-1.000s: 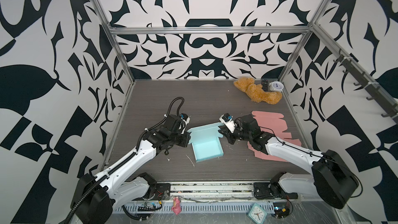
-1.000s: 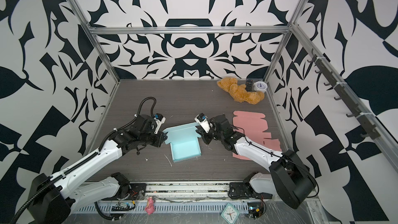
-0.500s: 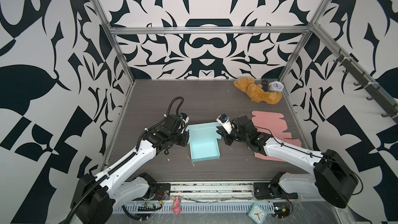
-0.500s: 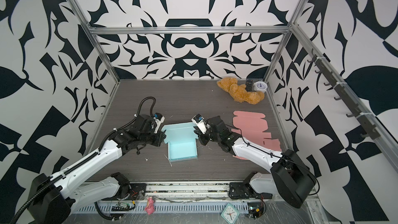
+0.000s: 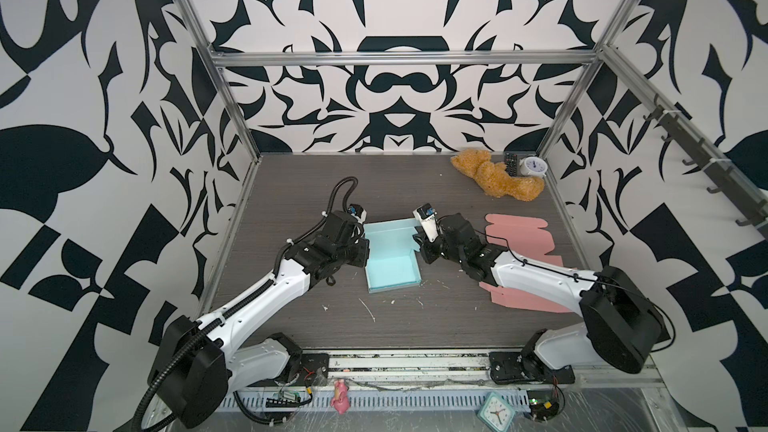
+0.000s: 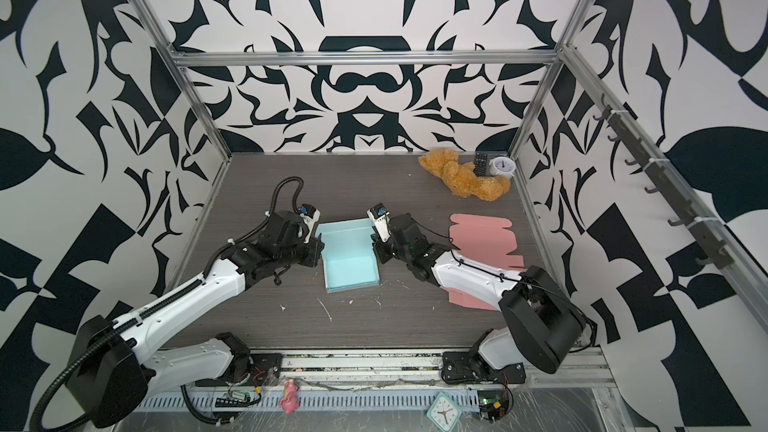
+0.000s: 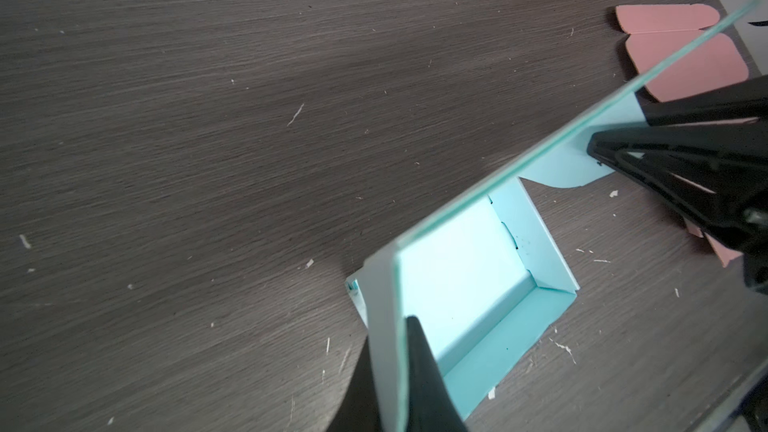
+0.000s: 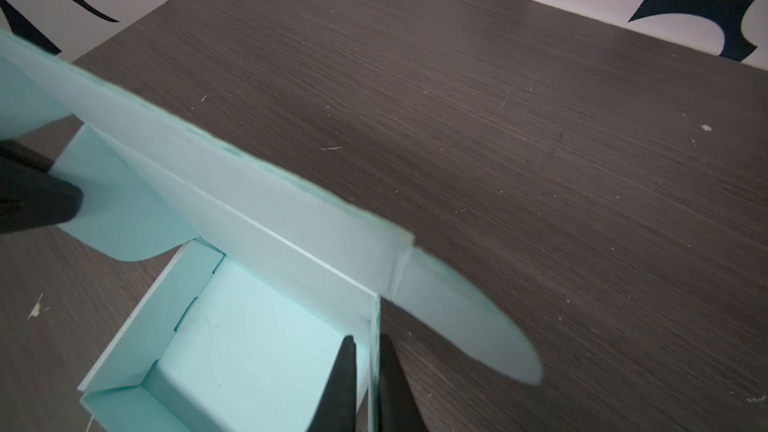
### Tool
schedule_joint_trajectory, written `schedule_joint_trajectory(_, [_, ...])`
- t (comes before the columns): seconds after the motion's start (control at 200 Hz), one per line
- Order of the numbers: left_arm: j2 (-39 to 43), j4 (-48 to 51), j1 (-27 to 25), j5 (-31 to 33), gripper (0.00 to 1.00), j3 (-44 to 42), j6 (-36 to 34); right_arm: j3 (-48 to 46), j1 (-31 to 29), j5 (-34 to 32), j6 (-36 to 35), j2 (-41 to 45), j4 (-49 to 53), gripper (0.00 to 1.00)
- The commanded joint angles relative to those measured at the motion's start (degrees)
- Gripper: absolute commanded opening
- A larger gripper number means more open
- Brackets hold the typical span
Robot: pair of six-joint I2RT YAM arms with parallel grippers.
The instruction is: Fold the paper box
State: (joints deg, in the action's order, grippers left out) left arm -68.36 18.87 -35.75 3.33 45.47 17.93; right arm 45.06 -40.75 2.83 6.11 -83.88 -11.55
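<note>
1. The light blue paper box sits open-topped at the centre of the tabletop, its lid panel raised along the 12 o'clock edge
2. The left gripper is at the box's 9 o'clock side, closed on a left-side panel, with one finger on each face
3. The right gripper is at the box's 3 o'clock side, its fingers straddling the right wall with a slim gap; whether they pinch it cannot be told
4. Flat pink cardboard lies at 3 o'clock from the box, partly under the right arm
5. A plush toy lies at 1 o'clock near the far corner, just beside an alarm clock
</note>
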Motion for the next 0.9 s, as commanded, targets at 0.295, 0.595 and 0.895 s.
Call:
schedule_joint_trajectory(0.295, [-0.98, -11.52, 0.04, 4.42, 0.12, -3.27, -2.78, 4.60, -0.47, 2.58, 3.71, -2.90, -3.86, 0.20])
schedule_joint_trajectory(0.595, [0.21, -17.17, 0.03, 5.00, 0.11, -8.12, -4.17, 6.09, -0.47, 4.07, 5.37, -4.06, -3.09, 0.26])
schedule_joint_trajectory(0.895, [1.49, -17.29, -0.70, 5.68, 0.10, -9.43, -4.12, 4.96, -0.47, 3.30, 5.53, -3.39, -1.34, 0.23])
